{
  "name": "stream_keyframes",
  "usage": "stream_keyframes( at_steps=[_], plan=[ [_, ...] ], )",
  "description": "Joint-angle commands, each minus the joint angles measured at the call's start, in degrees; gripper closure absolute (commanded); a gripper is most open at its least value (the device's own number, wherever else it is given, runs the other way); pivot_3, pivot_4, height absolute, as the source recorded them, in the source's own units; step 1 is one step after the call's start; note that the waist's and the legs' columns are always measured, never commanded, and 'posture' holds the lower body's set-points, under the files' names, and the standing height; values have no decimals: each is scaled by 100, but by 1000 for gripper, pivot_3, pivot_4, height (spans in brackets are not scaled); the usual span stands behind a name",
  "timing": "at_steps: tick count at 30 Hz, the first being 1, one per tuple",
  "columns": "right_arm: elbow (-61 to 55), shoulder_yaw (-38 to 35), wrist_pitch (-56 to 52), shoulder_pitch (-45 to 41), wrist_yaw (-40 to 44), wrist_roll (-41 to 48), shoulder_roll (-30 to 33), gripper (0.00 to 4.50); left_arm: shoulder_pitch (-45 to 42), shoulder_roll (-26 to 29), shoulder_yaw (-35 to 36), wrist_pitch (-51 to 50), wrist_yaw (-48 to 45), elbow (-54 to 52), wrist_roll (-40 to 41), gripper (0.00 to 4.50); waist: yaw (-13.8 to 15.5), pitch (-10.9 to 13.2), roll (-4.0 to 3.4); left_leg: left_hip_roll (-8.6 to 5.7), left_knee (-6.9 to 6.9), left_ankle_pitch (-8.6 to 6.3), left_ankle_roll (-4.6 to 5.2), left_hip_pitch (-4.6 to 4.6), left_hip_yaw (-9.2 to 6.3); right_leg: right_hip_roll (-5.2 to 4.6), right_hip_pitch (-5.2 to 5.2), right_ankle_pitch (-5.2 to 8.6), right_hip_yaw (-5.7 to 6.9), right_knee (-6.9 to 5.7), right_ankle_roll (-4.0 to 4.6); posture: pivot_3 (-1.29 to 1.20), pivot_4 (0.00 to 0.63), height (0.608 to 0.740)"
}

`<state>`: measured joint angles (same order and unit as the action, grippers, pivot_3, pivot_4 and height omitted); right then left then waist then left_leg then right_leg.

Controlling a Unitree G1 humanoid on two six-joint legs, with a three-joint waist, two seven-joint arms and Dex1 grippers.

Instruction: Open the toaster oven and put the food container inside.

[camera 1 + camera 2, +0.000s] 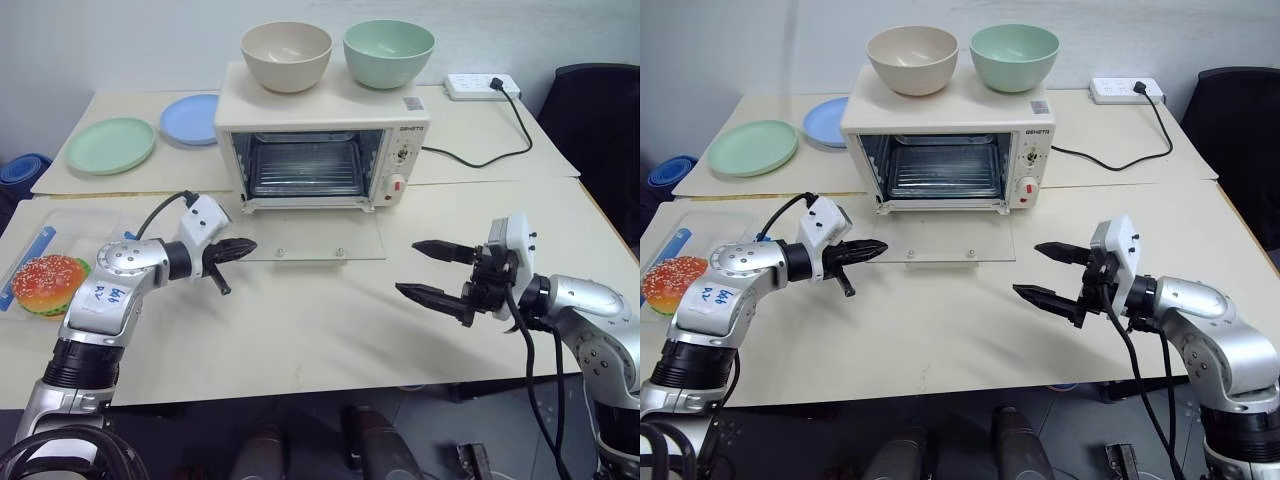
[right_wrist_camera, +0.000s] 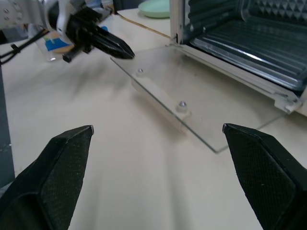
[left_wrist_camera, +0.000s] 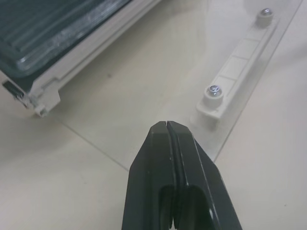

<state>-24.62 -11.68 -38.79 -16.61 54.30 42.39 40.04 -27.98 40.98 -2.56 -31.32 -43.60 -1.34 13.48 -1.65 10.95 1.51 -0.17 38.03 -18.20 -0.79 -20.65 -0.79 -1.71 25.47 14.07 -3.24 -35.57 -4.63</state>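
Note:
The cream toaster oven (image 1: 322, 125) stands at the table's middle back. Its glass door (image 1: 310, 238) lies flat on the table, and the wire rack inside is in view. The door's white bar handle (image 3: 235, 72) runs along its front edge. My left gripper (image 1: 248, 245) is shut and empty, its tip at the door's left front corner. My right gripper (image 1: 407, 267) hangs open and empty to the right of the door, with its fingers (image 2: 62, 158) spread wide. The food container (image 1: 80, 235), a clear box with a toy hamburger (image 1: 45, 283), sits at the far left beyond my left arm.
A beige bowl (image 1: 286, 55) and a green bowl (image 1: 389, 52) rest on the oven's top. A green plate (image 1: 110, 145) and a blue plate (image 1: 190, 118) lie at the back left. A power strip (image 1: 480, 86) with a black cable sits at the back right, near a black chair (image 1: 600, 110).

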Motion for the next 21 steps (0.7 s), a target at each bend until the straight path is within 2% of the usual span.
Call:
stream_keyframes(
  at_steps=[1,5,7,9,12,14,16,21],
  plan=[
    [-182,-124,-223,-500,-87,521,80,0,219,28,9,-133,30,-246,-63,4483,-1,0,0,1,0,0,0,0,0,-1,0,0,0,0,0,0,150,740],
    [22,43,-311,-984,-93,646,4,0,663,177,282,-344,132,-686,-23,4483,3,0,0,2,-1,-1,0,0,-2,-13,0,0,-2,2,1,0,150,740],
    [131,163,-322,-1180,-76,637,-45,0,914,212,666,-549,292,-964,80,4483,-14,0,0,2,-2,-1,0,1,0,-17,0,1,-3,2,2,0,150,740],
    [270,337,-266,-1370,49,573,-74,0,1272,173,1348,-994,497,-1495,375,4483,-27,0,0,4,-3,-2,1,4,0,-21,0,2,-2,0,5,0,150,740],
    [424,543,-262,-1600,234,584,-122,0,1677,-191,2543,-2122,986,-2521,1093,3950,-12,1,3,9,-5,-4,2,1,-1,-21,3,4,0,-1,8,0,150,740],
    [554,704,-203,-1738,389,515,-157,0,1916,-641,3349,-2896,1421,-3280,1557,3275,-3,2,3,8,-3,-4,2,-4,-9,-28,3,5,10,2,9,0,150,740],
    [724,854,-156,-1883,539,446,-214,0,2120,-1195,4034,-3514,1895,-4025,1880,2891,4,1,3,3,-2,-4,1,-5,-9,-37,3,4,14,5,8,0,150,740],
    [1182,1169,23,-2224,903,244,-377,0,2520,-2312,5407,-4155,2746,-5216,2341,1472,11,-1,8,-7,4,-4,3,-10,-11,-47,2,3,20,6,5,0,150,740]
  ],
)
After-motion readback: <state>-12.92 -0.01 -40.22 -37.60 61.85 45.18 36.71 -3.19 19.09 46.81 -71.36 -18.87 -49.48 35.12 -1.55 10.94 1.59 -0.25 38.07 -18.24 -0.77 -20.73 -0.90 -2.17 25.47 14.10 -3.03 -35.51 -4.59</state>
